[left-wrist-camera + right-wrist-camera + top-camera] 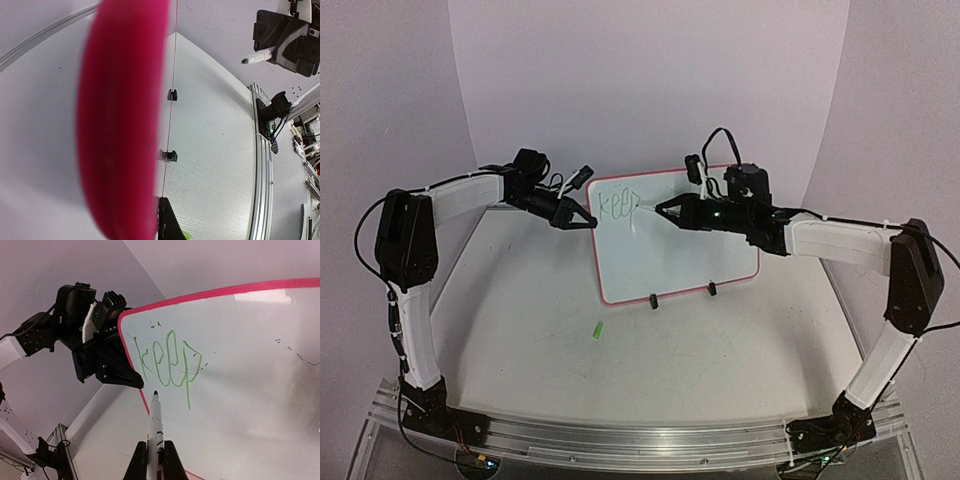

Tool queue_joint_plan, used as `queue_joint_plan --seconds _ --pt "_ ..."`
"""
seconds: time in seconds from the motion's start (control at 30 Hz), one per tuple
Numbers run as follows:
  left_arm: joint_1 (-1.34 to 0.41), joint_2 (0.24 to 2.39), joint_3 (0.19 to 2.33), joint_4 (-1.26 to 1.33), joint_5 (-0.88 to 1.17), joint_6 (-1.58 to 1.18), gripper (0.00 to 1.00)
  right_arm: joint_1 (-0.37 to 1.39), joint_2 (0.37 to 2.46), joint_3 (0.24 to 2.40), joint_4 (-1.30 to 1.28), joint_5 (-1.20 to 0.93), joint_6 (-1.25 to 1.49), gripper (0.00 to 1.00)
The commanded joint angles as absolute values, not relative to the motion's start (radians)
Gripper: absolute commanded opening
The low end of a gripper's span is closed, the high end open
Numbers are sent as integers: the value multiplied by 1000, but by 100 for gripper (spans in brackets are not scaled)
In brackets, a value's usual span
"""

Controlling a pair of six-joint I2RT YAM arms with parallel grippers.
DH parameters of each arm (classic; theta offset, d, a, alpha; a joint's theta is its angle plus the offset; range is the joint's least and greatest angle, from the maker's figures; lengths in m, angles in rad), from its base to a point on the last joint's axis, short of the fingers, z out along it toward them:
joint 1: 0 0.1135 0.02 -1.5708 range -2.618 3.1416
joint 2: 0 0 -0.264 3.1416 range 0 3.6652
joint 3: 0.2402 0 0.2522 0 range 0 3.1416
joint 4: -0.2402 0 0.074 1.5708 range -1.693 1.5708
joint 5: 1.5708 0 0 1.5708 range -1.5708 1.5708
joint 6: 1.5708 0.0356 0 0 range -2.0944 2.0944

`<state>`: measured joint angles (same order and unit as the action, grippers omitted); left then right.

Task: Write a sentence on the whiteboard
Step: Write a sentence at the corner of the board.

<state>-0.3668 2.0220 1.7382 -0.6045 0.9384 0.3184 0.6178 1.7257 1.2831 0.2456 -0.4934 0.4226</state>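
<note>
**Near edge.** Aluminium rail (620, 440) carrying both arm bases.

**Table** (520, 330), white. One small green cap (597, 328) lies loose on it, near the board's front and left of the clip feet.

**Whiteboard** (670, 250), mid-table. It is a rectangular white board with a thin red-pink rim and rounded corners, standing tilted on two black clip feet (653, 300). The word "keep" (617, 204) is written in green at its upper left, and a few faint grey flecks show further right.

**Left gripper** (588, 221) is clamped on the board's left edge, just beside the word.

**Right gripper** (663, 210) has its fingers closed on a white marker (155, 420), dark tip pointing at the board just below the word. Whether the tip touches the surface cannot be told.

**Hard to make out.**
- The left wrist view is partly blocked by the blurred pink rim, with the board face showing only as a thin edge-on line.
- From above, the board's far right corner is hidden behind the right wrist.
- Only one finger of the left gripper shows in the right wrist view.
</note>
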Motion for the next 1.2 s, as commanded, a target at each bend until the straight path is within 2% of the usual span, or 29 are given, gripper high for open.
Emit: queue_joint_plan --seconds 0.0,1.17 --pt "-382 1980 1746 -635 879 382 0 575 1655 1251 260 -580 406 0" --pt "-397 1988 1727 -652 848 411 0 531 1795 1349 271 -408 410 0"
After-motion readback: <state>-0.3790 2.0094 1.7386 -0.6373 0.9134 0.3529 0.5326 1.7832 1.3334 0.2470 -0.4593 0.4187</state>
